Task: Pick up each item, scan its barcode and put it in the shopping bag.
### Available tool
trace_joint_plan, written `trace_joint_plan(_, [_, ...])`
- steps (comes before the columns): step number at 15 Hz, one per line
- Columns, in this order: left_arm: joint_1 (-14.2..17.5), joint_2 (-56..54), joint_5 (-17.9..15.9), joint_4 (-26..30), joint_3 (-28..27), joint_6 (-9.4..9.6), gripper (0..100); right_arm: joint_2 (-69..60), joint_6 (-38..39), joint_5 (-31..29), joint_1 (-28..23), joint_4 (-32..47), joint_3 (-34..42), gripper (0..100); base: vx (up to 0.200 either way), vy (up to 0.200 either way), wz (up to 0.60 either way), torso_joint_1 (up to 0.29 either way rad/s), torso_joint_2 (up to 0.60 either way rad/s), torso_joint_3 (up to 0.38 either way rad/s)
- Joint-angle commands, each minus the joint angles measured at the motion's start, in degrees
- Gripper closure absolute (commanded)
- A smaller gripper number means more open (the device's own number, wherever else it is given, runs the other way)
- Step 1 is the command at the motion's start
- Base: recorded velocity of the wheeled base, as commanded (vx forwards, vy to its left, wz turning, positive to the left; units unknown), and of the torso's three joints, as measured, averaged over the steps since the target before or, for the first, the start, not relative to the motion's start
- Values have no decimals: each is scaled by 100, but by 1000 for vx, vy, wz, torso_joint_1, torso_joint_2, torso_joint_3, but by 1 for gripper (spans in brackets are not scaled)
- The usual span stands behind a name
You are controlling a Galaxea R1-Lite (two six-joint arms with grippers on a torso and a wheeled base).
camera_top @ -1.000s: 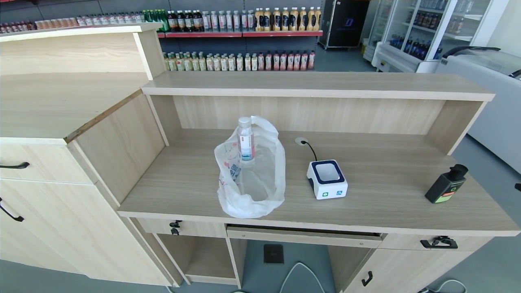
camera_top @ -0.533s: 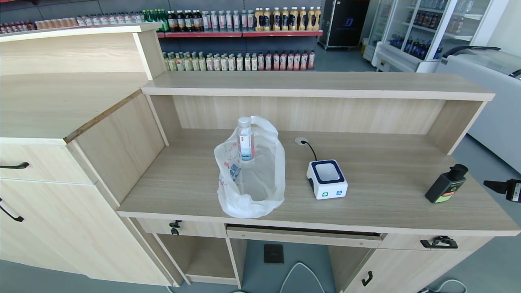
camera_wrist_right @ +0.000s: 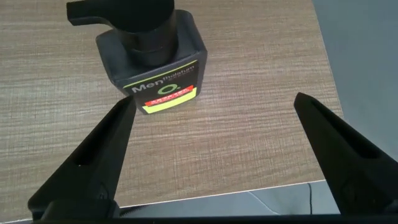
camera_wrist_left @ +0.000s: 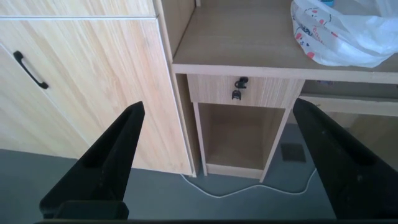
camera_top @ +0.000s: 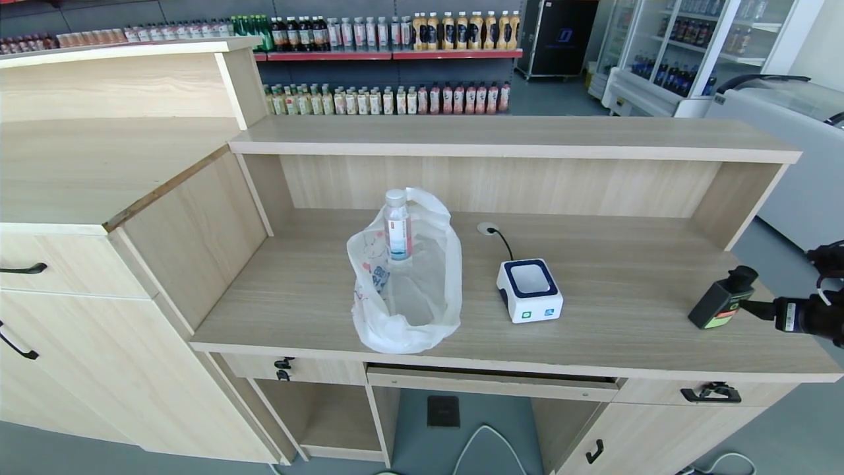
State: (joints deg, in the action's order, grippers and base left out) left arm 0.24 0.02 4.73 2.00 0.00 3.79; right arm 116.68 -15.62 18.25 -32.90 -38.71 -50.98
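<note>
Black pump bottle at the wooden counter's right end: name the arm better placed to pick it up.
Right. The right gripper sits beside the black pump bottle, jaws open and facing it. The left gripper hangs below the wooden counter, in front of its left part, left of the white plastic bag.

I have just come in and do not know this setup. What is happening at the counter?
The robot is working a checkout. Its open right gripper is right by the black pump bottle on the counter, far right, not gripping it yet. A water bottle already stands in the shopping bag, left of the scanner. The open left gripper is low, in front of the counter.
</note>
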Motion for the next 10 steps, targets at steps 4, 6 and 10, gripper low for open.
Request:
trace_joint_plan(4, [2,-2,2,2,0,-1,0,277,-143,-6,161,-243,-52,0,0,0,0,0,0,0])
trace_joint_plan(6, [2,-2,2,2,0,-1,0,409,-143,-14,214,-462,-96,0,0,0,0,0,0,0])
trace_joint_plan(10, [2,-2,2,2,0,-1,0,593,-143,-14,355,-568,-219,0,0,0,0,0,0,0])
